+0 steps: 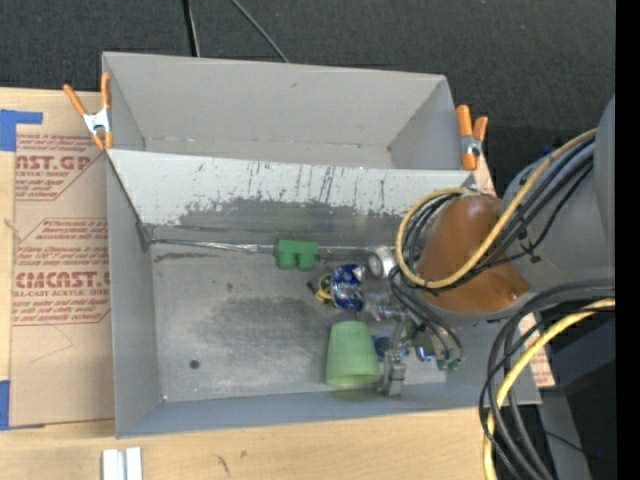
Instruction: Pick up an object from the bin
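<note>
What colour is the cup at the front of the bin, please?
The cup is pale green; the camera view shows it best.

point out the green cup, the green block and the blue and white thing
green cup [352,356], camera view, middle of its side
green block [296,254], camera view, its top face
blue and white thing [346,281], camera view, its middle

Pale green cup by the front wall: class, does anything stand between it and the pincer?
Nothing visible does: the pincer sits close beside the pale green cup, on the view's right. The blue thing lies further back.
</note>
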`<state>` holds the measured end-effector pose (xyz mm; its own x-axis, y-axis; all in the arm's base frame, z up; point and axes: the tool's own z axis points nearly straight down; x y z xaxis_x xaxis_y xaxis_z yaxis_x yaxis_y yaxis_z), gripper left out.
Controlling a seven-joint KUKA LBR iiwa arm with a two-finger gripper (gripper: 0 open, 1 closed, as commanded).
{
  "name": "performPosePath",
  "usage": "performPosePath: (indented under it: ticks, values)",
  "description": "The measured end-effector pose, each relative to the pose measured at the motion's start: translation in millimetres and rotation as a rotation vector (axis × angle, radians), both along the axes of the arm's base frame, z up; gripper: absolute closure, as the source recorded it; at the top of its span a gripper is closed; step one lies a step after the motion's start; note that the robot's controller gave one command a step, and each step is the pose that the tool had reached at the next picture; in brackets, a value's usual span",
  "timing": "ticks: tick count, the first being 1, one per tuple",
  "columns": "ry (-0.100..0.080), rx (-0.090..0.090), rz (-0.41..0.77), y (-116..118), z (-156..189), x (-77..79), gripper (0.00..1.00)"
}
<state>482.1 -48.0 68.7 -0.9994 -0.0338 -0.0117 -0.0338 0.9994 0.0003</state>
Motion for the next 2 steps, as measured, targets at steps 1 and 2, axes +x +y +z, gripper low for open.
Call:
performPosePath:
  ticks: [1, 2]
  values:
    - [0.011, -0.001, 0.002, -1, 1, -2.7, 1.0]
    - [-0.001, -0.001, -0.002, -5, 193, 37.4, 1.0]
